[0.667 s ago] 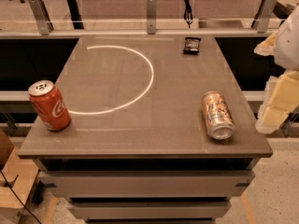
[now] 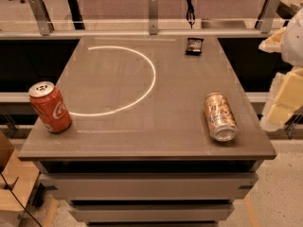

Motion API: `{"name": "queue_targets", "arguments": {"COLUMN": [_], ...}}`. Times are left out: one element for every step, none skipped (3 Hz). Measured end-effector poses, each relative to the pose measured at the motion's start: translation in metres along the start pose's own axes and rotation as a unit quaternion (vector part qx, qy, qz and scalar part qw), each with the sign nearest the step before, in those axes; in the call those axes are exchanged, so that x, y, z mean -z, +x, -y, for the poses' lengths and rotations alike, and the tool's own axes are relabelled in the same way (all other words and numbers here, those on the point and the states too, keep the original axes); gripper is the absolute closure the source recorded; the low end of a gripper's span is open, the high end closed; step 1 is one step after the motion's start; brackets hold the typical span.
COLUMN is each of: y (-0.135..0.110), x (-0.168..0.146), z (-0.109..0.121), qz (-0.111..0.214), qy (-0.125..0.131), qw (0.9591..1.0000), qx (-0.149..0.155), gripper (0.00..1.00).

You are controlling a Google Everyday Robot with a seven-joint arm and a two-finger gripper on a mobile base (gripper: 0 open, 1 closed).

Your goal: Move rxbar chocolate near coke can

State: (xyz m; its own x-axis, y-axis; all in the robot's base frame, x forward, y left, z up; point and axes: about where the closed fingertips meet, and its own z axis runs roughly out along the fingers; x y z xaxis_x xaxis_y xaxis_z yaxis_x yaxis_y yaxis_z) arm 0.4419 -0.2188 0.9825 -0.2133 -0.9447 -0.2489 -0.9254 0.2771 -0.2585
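we are finding rxbar chocolate point(image 2: 194, 45) at the tabletop point(image 2: 142, 141) edge, 1 o'clock, coke can point(image 2: 50, 107) at 8; end effector point(image 2: 284, 96) cropped at 3, grip untellable.

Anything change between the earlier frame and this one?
Nothing visibly changed except that the gripper rose slightly. The gripper is beyond the right edge of the table as before; nothing was grasped or released. The rxbar chocolate at the far edge, the standing coke can front left and the lying orange-tan can kept their places.
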Motion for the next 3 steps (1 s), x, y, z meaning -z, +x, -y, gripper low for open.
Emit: {"name": "queue_targets", "arguments": {"y": [0.002, -0.024, -0.032], "x": [0.005, -0.009, -0.014], "z": [0.008, 0.072, 0.093], "qz": [0.026, 0.221, 0.269], "qy": [0.009, 0.035, 0.036], "qw": [0.9996, 0.9731, 0.9598], "qx": [-0.005, -0.057, -0.070], "gripper": [0.00, 0.00, 0.00]}}
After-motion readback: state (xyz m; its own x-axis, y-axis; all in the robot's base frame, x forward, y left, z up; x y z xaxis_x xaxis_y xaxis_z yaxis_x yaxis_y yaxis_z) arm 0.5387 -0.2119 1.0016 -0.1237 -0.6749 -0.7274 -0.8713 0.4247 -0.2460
